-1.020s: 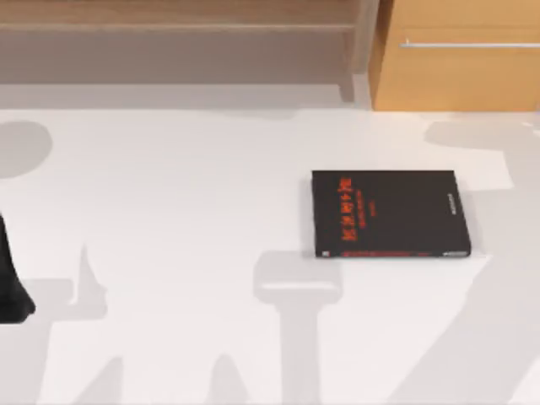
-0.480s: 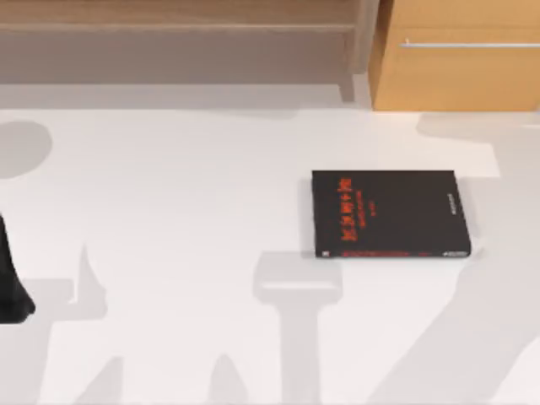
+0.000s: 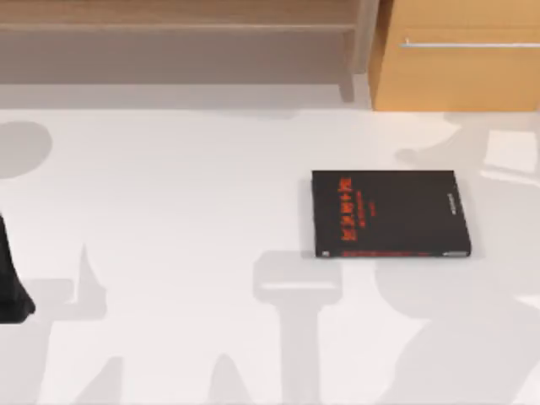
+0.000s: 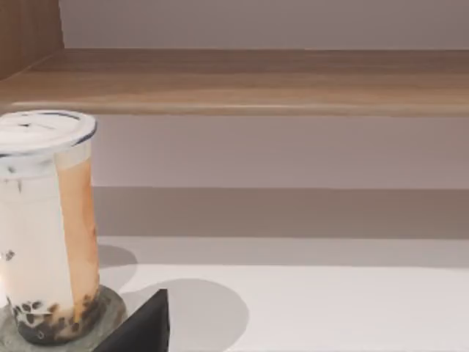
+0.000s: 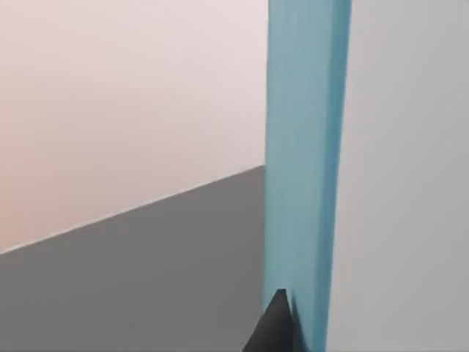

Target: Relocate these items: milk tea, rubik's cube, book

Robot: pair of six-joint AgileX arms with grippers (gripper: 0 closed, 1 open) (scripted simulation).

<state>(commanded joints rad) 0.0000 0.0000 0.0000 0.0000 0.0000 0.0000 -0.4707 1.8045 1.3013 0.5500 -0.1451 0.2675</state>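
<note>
**Book flat on the table, milk tea waiting beside the left gripper**

Right arm first: something teal-blue and pale stands close before the right wrist camera, its side running straight away from the lens. The right gripper appears to be pinching it. 1 dark fingertip lies against it at the near end, and the far side of the hold is hidden. If it is a thin flat thing held edge-on, it is gripped across its thickness, which I judge is the only way 2 short fingers can carry it. Behind it are only a pale wall and grey ground, so where it hangs over the table I cannot say.

On the table, the black book with red lettering lies flat, right of centre, below the wooden cabinet. It is among the 3 items to be moved.

The left arm sits at the table's left edge. In its wrist view the milk tea stands upright on a grey coaster, lid on, with the wooden shelf behind it. The left gripper is just beside the cup and clear of it. Whether it is spread or pressed together I cannot tell. An upright cup suits a sideways grasp around its wall, which probably explains the low, level approach.
</note>
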